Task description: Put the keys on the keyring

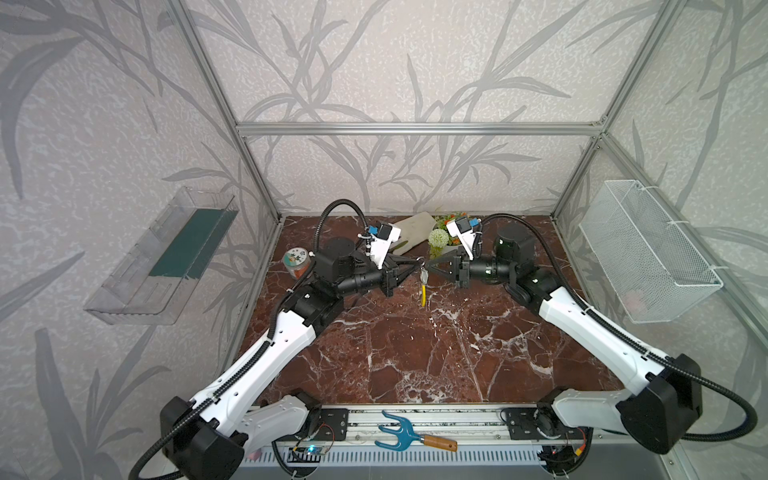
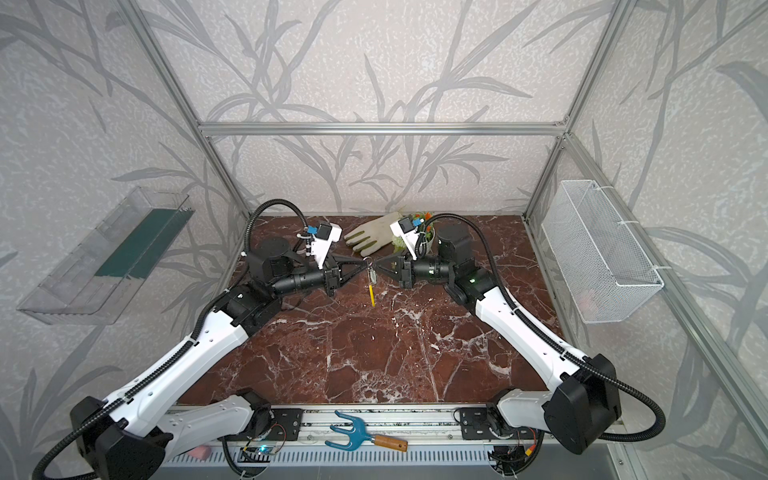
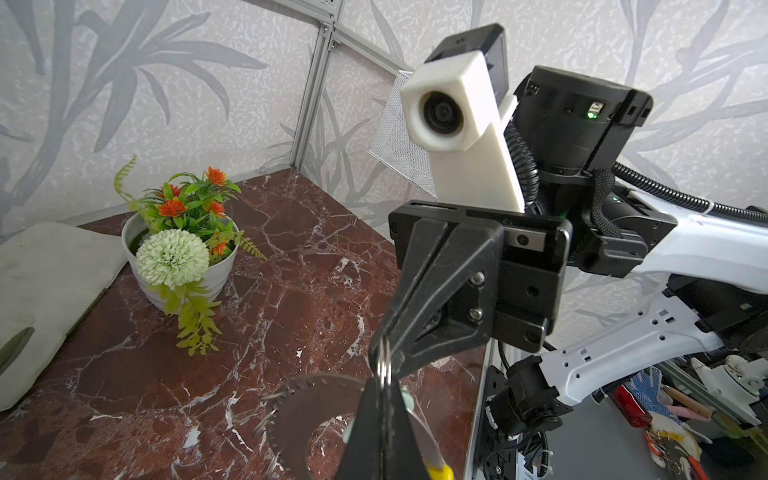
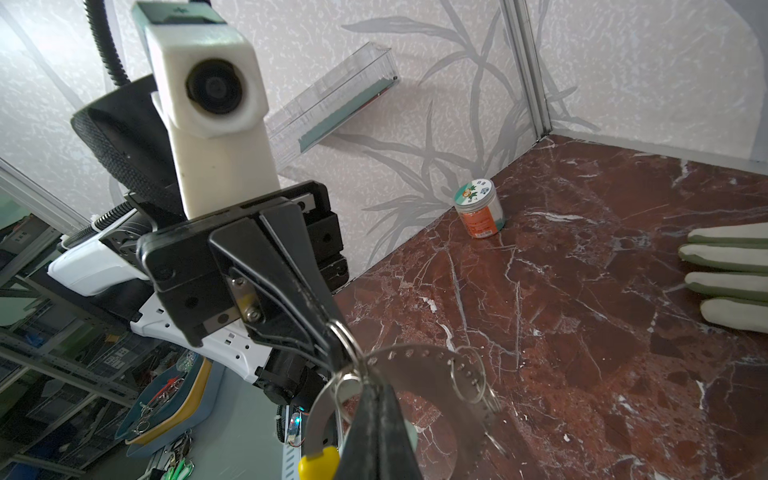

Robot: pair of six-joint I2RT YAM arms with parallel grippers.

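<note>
While both arms meet above the surface (image 1: 415, 357), I note the left tool (image 1: 417, 262) and right tool (image 1: 429, 267) pinched shut, tip to tip. The keyring (image 1: 423, 293) hangs in the air just below them, yellow sleeve lowest, with a small split ring at its top. I cannot tell which tool grips which.

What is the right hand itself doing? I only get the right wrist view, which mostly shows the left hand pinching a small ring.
Observer: From the left wrist view, the right hand is shut, tips pinching a small split ring.
Operator: Anything farther back?
Observer: A white flower pot, beside the glove.
Operator: Anything else lying about?
Observer: A blue garden fork lies on the front rail, in both top views.
</note>
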